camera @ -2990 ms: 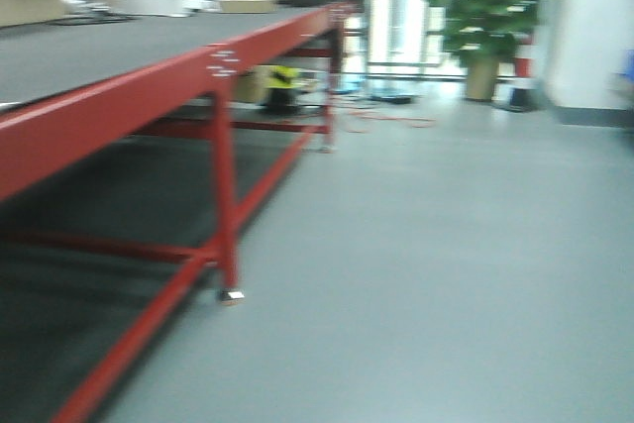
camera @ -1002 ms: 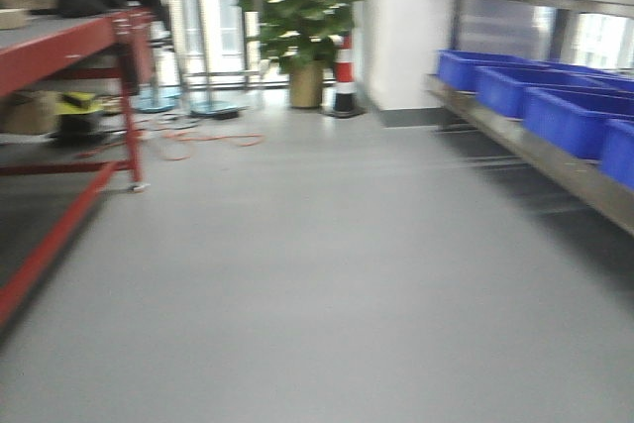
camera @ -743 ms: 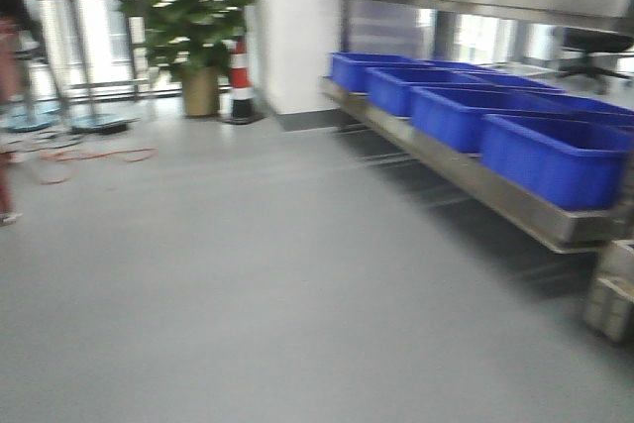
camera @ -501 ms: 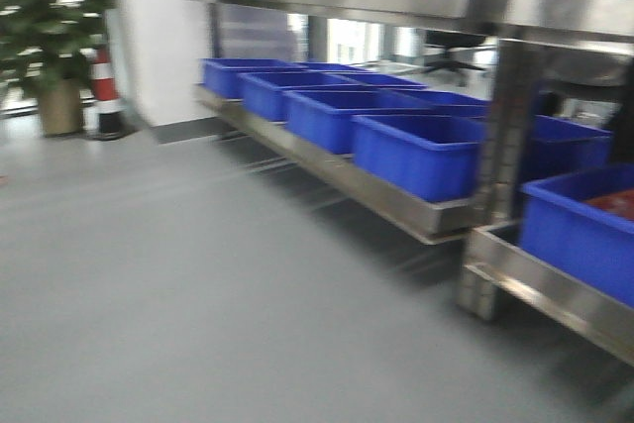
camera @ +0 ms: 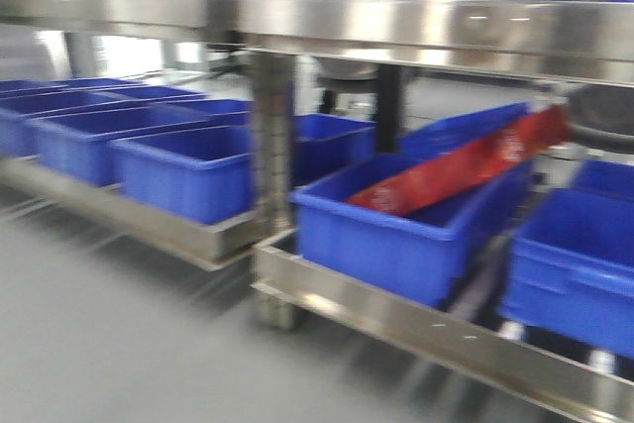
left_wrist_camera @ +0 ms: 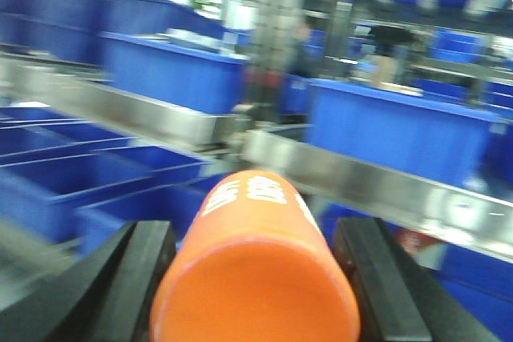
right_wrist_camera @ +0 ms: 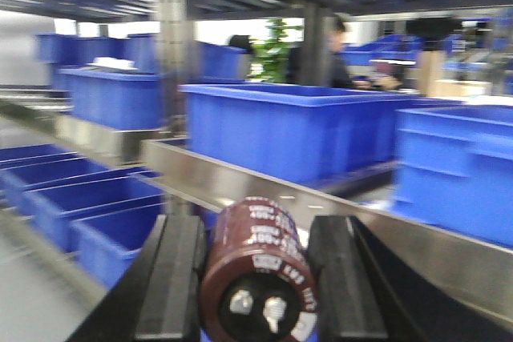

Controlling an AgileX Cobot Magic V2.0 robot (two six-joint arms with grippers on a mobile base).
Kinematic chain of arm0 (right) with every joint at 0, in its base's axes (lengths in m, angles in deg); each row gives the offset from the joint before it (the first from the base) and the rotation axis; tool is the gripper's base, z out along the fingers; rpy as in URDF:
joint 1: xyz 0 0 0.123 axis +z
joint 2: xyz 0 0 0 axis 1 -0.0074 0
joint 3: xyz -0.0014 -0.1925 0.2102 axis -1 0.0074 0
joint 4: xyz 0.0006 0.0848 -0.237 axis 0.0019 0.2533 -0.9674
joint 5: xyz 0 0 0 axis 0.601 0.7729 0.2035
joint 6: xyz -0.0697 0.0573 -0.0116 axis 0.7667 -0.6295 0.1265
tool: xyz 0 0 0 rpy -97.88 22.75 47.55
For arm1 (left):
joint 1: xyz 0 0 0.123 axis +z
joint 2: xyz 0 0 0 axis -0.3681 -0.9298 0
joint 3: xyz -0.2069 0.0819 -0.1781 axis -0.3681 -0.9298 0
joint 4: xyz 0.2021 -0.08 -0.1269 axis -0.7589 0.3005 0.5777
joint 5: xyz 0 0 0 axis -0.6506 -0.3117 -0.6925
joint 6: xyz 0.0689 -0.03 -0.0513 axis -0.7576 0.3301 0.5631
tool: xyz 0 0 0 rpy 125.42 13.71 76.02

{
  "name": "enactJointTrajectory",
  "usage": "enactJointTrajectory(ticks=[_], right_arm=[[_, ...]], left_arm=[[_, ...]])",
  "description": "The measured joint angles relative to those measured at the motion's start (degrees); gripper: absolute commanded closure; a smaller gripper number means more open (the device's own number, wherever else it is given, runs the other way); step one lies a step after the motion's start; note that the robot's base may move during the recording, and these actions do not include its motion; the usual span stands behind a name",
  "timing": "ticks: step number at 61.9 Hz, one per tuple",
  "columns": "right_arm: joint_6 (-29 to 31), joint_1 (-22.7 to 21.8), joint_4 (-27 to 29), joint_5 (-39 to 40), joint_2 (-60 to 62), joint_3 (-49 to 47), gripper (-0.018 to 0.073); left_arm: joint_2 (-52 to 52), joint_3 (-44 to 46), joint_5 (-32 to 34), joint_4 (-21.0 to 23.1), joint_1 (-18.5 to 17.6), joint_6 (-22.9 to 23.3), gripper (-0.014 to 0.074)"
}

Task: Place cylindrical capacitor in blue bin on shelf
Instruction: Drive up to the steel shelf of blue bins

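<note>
Where floor (camera: 109,344) lay before, shelf (camera: 436,32) looms; right gripper (right_wrist_camera: 256,278) clasps capacitor (right_wrist_camera: 260,266)

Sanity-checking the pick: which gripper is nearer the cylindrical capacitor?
Right. The right gripper has the cylindrical capacitor clamped between its fingers. The left gripper holds the orange tapered piece instead; no capacitor shows in its view.

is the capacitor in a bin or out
Out: the cylindrical capacitor lies between the jaws of the right gripper, blue bins beyond it.
</note>
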Motion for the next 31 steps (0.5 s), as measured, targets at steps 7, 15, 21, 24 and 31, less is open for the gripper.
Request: enactJointTrajectory(ticks=[7, 15, 21, 24, 31], right_arm=[[0.0, 0.0, 0.0, 0.0, 0.0, 0.0, 0.0724], [0.0, 0.0, 0.0, 0.0, 0.0, 0.0, 0.0724], [0.0, 0.0, 0.0, 0.0, 0.0, 0.0, 0.0724], [0.0, 0.0, 0.0, 0.0, 0.0, 0.0, 0.0724], [0.0, 0.0, 0.0, 0.0, 0.0, 0.0, 0.0724]], left_arm=[[0.0, 0.0, 0.0, 0.0, 0.0, 0.0, 0.0708], [0.0, 0.0, 0.0, 0.0, 0.0, 0.0, 0.0708], [0.0, 0.0, 0.0, 0.0, 0.0, 0.0, 0.0708], [0.0, 0.0, 0.0, 0.0, 0.0, 0.0, 0.0708], [0.0, 0.0, 0.0, 0.0, 0.0, 0.0, 0.0708]])
